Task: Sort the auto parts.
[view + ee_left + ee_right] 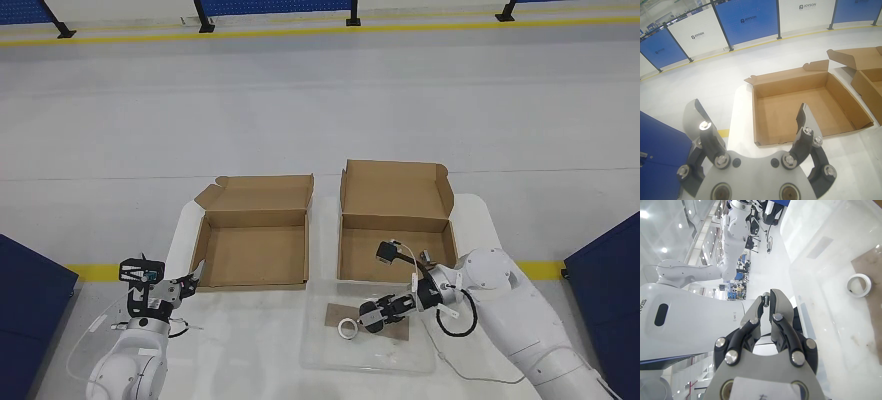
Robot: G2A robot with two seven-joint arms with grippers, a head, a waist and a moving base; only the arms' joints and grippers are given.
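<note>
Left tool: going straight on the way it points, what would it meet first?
That can't be told here: the height of the open left tool above the table is hard to judge, and what it would meet first depends on that.

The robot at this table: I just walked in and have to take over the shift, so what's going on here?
It is sorting small parts. The right gripper is shut on a small bolt, held over the clear tray at the front of the table. A white ring lies in that tray. The left gripper is open and holds nothing, by the front corner of the left cardboard box. The right cardboard box stands open beside it.
</note>
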